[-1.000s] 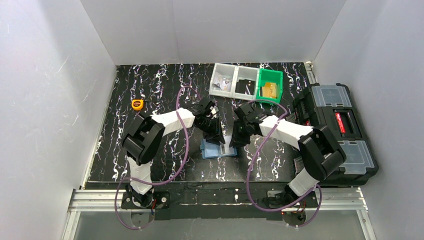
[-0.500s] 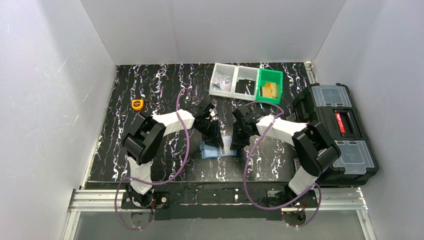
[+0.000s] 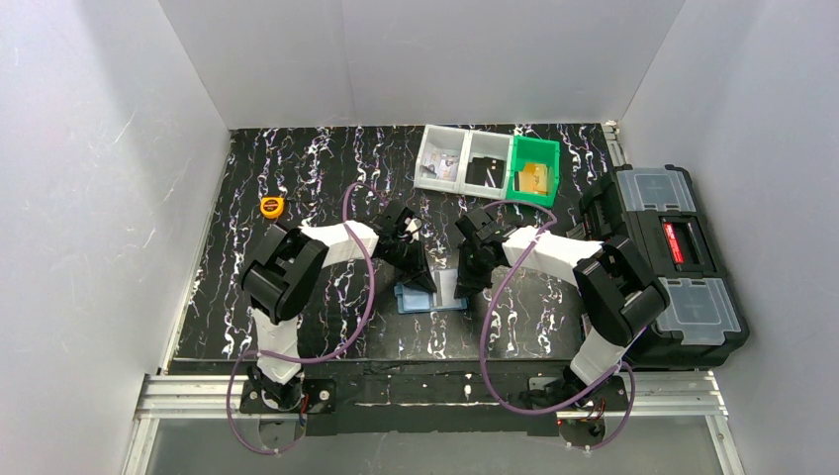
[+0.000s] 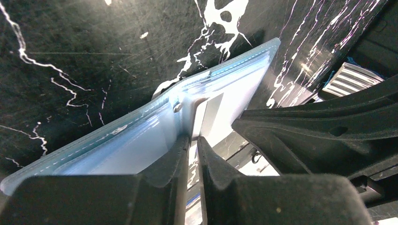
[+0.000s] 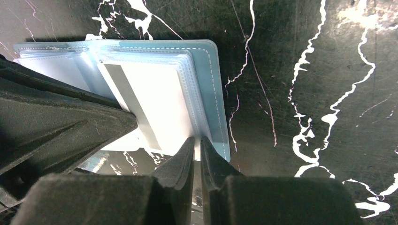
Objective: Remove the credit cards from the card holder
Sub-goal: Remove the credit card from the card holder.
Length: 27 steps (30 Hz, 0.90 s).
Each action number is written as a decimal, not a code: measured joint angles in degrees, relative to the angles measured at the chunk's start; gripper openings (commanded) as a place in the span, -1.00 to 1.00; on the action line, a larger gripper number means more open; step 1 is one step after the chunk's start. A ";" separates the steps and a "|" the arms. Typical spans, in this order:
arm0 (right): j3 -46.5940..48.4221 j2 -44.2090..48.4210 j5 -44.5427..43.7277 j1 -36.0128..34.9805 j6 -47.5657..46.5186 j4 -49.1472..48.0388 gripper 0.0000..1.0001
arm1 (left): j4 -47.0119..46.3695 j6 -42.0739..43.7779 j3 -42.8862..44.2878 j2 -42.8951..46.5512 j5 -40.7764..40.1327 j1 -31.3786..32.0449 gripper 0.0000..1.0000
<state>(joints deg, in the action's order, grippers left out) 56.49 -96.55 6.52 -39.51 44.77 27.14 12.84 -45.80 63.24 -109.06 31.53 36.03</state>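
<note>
Top view, holder: the card holder [image 3: 425, 302] lies open and flat on the table [image 3: 297, 168], in its near middle part
Top view, grippers: the left gripper [image 3: 423, 280] points down on the holder's left half; the right gripper [image 3: 461, 282] points down at its right edge; the two tips stand close together; how far the jaws are apart cannot be read from here
Left wrist, grip: the fingers [image 4: 180, 154] are drawn almost together, pinching a thin clear leaf that rises from the holder's fold; the pale blue cover spreads away to the left; a white card [image 4: 211, 112] with a grey stripe lies just beyond the tips; the other gripper fills the right side
Right wrist, grip: the fingers [image 5: 180, 161] are nearly closed on the near edge of the white card, which lies on the stacked clear sleeves; the holder's stitched blue edge shows to the right; the other gripper presses in from the left
Surface: black with white marble veins
Room: white walls [image 3: 99, 198] on three sides; clear bins [image 3: 463, 158] and a green bin [image 3: 534, 170] at the far edge; a black toolbox [image 3: 658, 252] at the right; a yellow tape measure [image 3: 271, 206] at the left
</note>
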 measured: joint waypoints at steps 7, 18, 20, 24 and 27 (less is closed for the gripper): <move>0.11 -0.15 0.00 -0.02 0.04 0.28 -0.72 | -1.92 -1.09 -1.40 0.22 1.18 -0.66 -1.00; 0.37 -0.44 -0.20 -0.31 0.98 0.68 -0.78 | -1.79 -0.24 -1.92 1.05 1.57 -1.22 -1.00; 0.37 -0.52 -0.11 -0.48 1.64 0.66 -0.80 | -0.81 1.25 -1.92 1.33 1.77 -1.62 -1.00; 0.17 -0.72 0.55 -0.76 3.08 -0.22 -0.81 | -0.04 2.69 -2.40 1.99 1.95 -2.23 -1.00; -0.02 -0.85 1.20 -0.74 3.52 -0.87 -0.81 | 0.59 3.26 -3.04 2.54 2.21 -2.73 -1.00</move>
<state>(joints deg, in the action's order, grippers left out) 56.47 -97.41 7.73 -40.25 48.29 26.26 13.43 -42.54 60.20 -106.52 33.74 33.30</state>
